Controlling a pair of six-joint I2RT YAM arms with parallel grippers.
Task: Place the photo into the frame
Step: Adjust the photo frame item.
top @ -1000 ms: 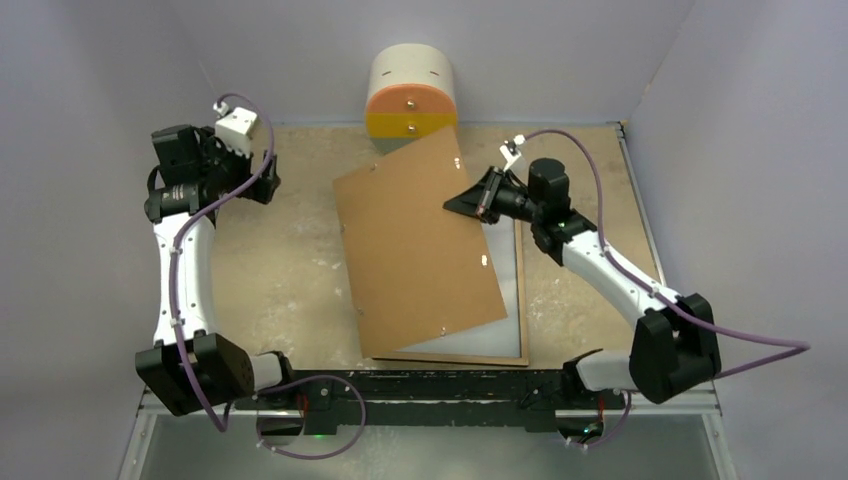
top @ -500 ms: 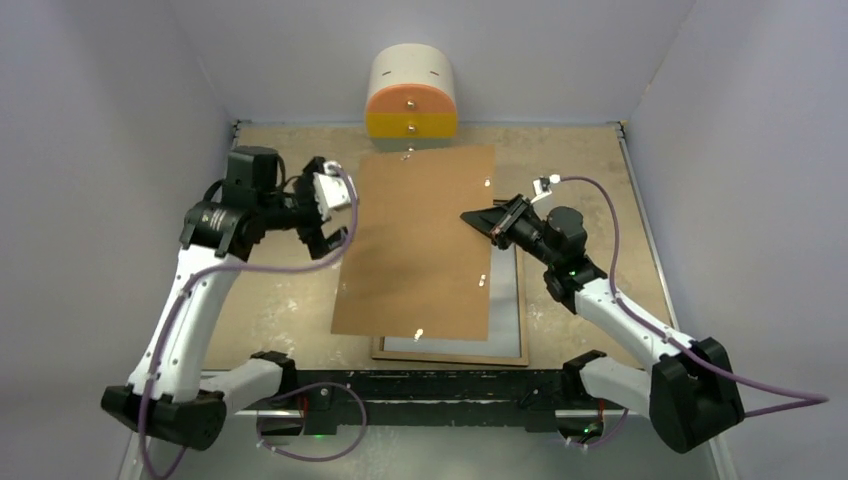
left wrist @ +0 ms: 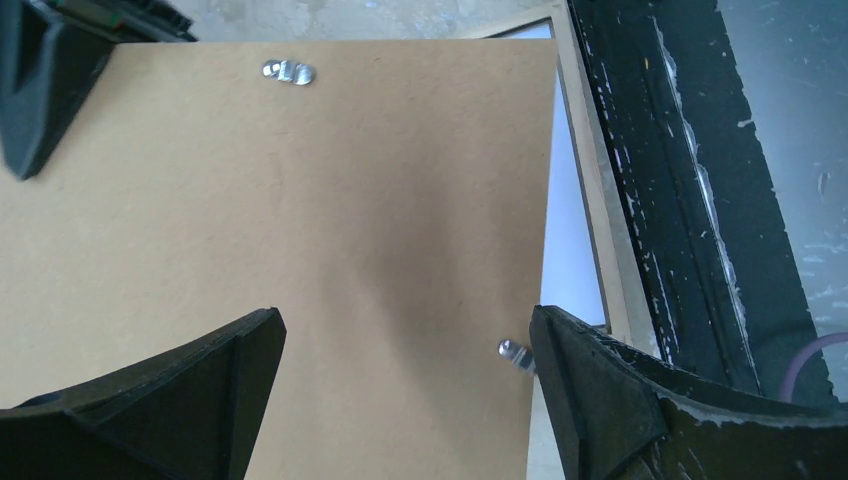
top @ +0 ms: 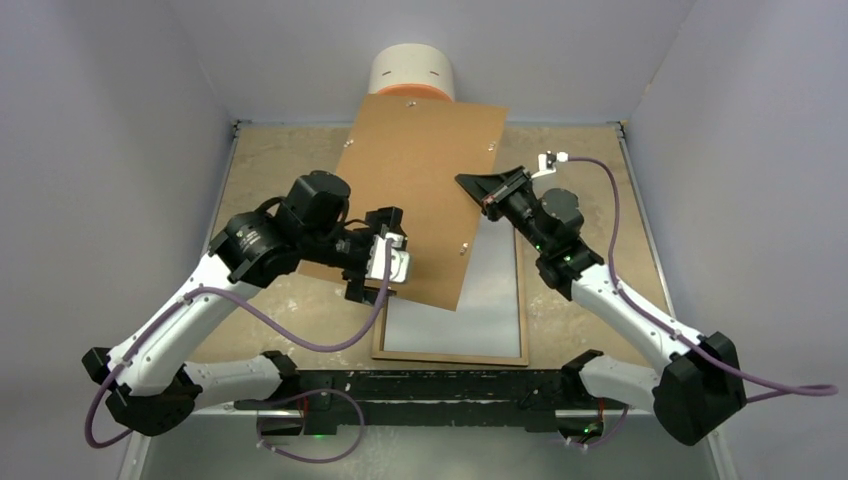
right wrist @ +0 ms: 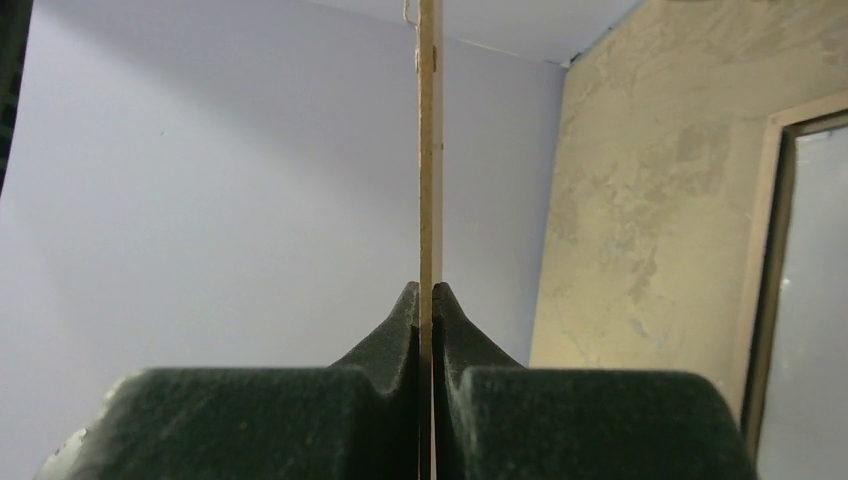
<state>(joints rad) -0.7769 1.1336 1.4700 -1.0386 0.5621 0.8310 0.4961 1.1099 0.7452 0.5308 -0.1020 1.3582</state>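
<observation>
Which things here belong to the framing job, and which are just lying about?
Job: frame; pale sheet in it, possibly the photo; backing board, pinched by right claw; open left claw over it.
Lying about: white-and-orange container at back wall.

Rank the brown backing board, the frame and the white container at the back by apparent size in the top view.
1. Brown backing board, though held up nearer the camera.
2. Frame, partly hidden beneath the board.
3. White container, partly hidden too.

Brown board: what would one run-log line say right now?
right gripper: shut on backing board edge | backing board: tilted above frame | left gripper: open above backing board
</observation>
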